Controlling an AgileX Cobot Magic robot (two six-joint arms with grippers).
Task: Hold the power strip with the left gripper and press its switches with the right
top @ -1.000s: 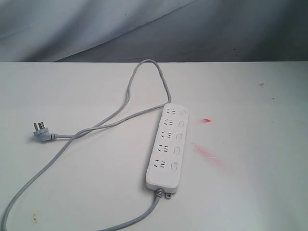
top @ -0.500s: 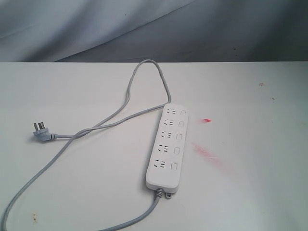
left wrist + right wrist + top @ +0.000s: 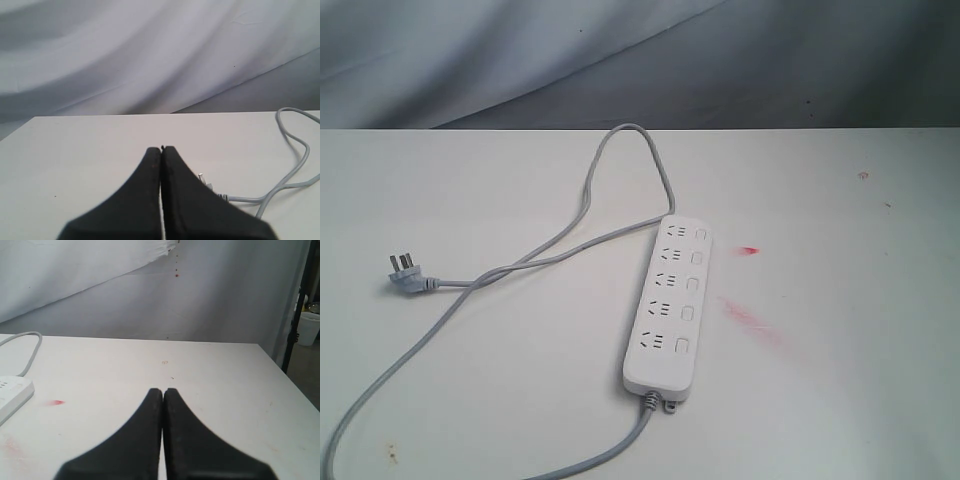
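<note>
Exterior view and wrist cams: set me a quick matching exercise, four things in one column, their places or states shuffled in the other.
Column one:
1. power strip
2. plug
3. red smear
4. left claw

Column two:
A. shut, gripping nothing
B. on the table, right of the strip in the exterior view
C. lying flat near mid-table, sockets up
D. at the cord's end, far left in the exterior view

Pairs: 1-C, 2-D, 3-B, 4-A.
</note>
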